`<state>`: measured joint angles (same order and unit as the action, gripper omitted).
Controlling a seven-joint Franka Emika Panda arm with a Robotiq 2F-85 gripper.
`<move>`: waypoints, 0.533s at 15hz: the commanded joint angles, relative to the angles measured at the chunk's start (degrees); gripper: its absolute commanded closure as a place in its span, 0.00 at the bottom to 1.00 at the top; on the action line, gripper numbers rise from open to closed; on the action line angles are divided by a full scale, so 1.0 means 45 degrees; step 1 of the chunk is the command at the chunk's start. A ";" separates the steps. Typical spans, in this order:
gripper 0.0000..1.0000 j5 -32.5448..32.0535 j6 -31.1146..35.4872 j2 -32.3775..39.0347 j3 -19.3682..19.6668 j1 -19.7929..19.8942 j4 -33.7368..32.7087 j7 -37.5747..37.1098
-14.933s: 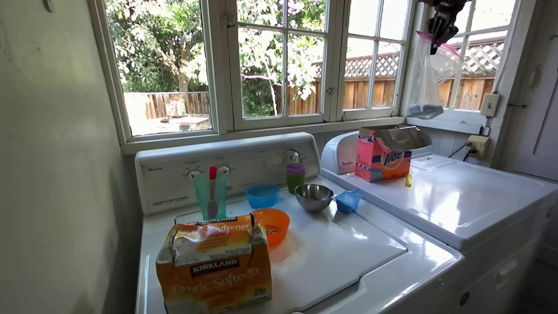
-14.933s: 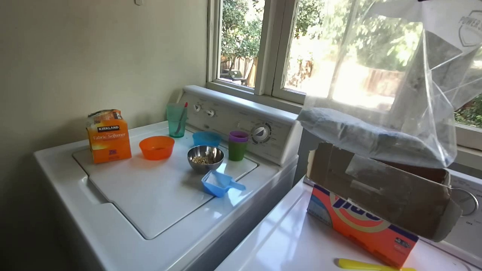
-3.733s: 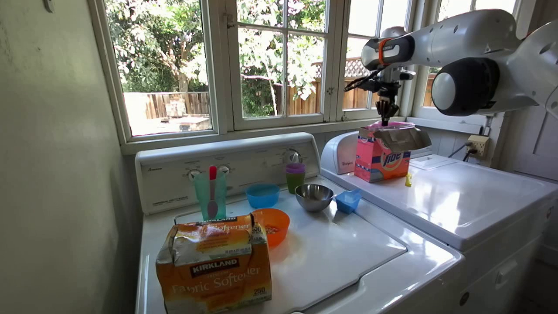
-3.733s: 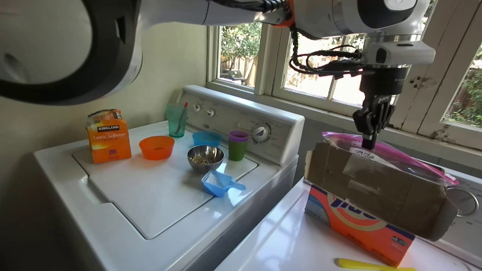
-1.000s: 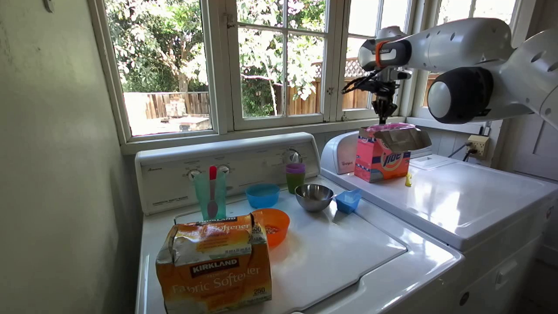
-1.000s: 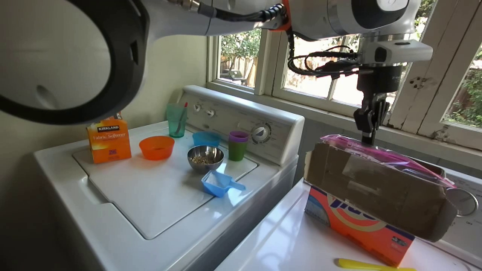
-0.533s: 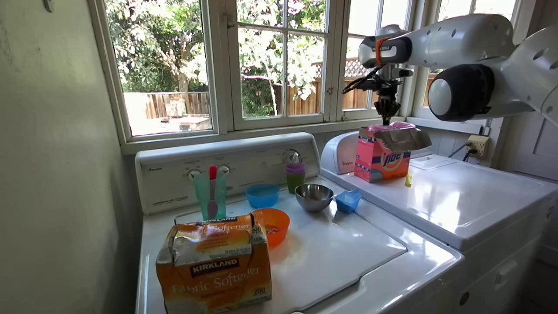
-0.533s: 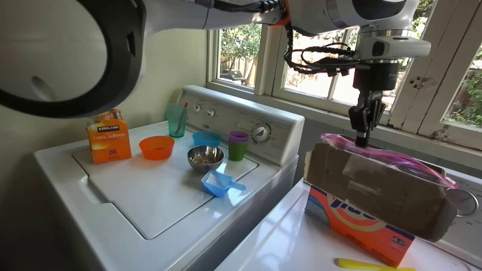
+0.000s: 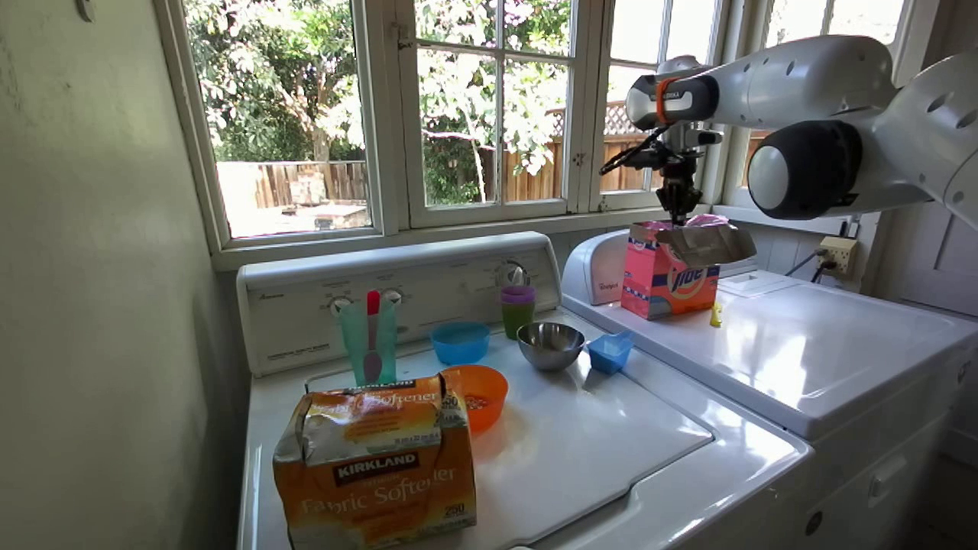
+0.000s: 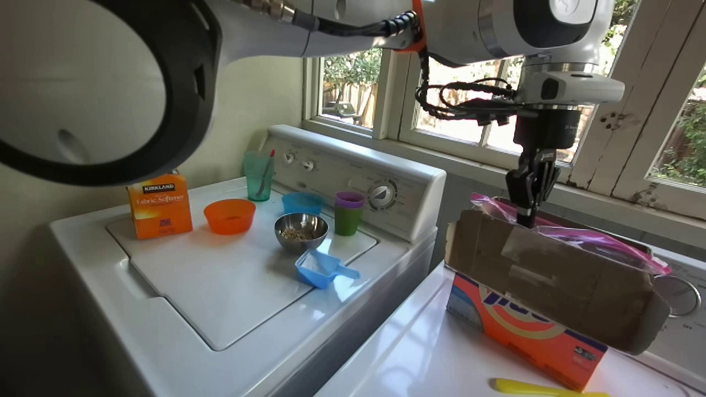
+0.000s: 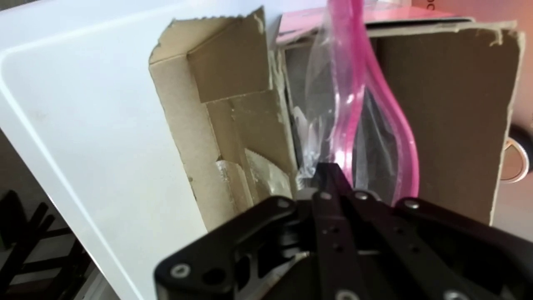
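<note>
Pink along its long left-to-right edge, the clear bag (image 10: 590, 239) lies in the cardboard box (image 10: 551, 278) just under the gripper (image 10: 525, 221), whose fingers (image 11: 331, 216) are pressed together (maybe touching it, hard to see).

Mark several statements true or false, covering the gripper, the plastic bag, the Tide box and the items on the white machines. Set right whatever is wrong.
1. The gripper is at the mouth of the Tide box. True.
2. The pink-edged plastic bag is in the Tide box. True.
3. The gripper's jaws stand wide open. False: they are shut.
4. The metal bowl is empty. False: it holds small grainy pieces.
5. A red-handled spoon stands in the teal cup. True.
6. The yellow item lies in the orange bowl. False: it lies beside the Tide box.
</note>
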<state>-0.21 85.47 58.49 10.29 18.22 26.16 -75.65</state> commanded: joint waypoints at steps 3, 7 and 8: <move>1.00 -0.0019 0.0847 0.0199 -0.0020 0.0036 -0.0274 -0.0851; 1.00 -0.0068 0.1483 -0.0004 0.0010 -0.0001 0.0087 -0.1239; 1.00 -0.0070 0.1562 0.0003 0.0002 -0.0005 0.0102 -0.1291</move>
<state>-0.21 90.80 58.64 10.31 18.23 25.88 -79.65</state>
